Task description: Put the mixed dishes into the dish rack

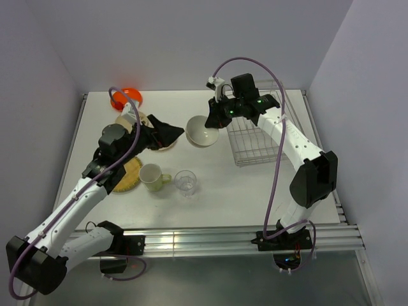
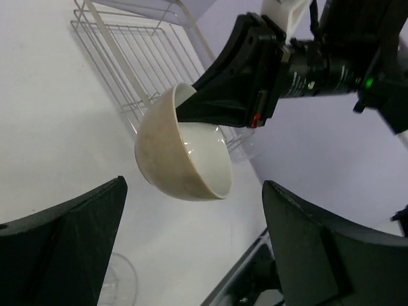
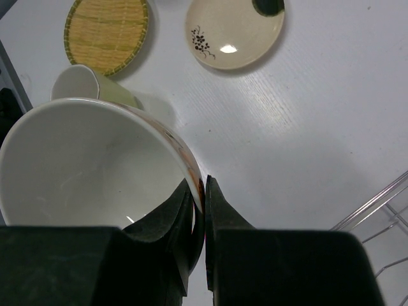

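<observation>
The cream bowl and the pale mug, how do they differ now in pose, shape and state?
The cream bowl is gripped at its rim by the right end effector and tilted; the mug stands upright on the table, untouched. The bowl is wide and has no handle; the mug is narrower, with a handle. Both are empty and outside the dish rack.

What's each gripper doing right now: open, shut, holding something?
Left gripper: open, holding nothing.
Right gripper: shut on the rim of the cream bowl.
</observation>
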Robot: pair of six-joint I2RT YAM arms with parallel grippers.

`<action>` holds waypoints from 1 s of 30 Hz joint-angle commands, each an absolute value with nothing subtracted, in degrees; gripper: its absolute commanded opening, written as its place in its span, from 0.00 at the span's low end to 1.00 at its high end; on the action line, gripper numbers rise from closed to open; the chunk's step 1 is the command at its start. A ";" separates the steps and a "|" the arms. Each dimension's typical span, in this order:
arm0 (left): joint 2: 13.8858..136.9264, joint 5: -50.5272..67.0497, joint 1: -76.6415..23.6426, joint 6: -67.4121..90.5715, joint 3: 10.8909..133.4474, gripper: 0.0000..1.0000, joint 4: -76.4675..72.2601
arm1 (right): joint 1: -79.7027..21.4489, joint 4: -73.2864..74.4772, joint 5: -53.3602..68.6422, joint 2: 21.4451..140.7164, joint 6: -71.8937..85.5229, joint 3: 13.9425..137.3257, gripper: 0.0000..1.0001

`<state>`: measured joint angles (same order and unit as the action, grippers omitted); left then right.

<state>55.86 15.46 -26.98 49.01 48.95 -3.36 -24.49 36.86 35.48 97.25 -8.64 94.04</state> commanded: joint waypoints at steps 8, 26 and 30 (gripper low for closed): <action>47.02 20.39 -35.68 -29.67 48.51 0.99 6.05 | -24.26 34.36 37.00 94.48 -9.84 95.71 0.00; 51.94 9.84 -42.63 -65.04 52.91 0.99 13.18 | -28.39 52.91 45.87 101.95 -7.47 107.58 0.00; 51.33 10.37 -43.15 -65.65 53.26 0.99 14.76 | -28.91 56.06 48.42 103.44 -8.69 108.89 0.00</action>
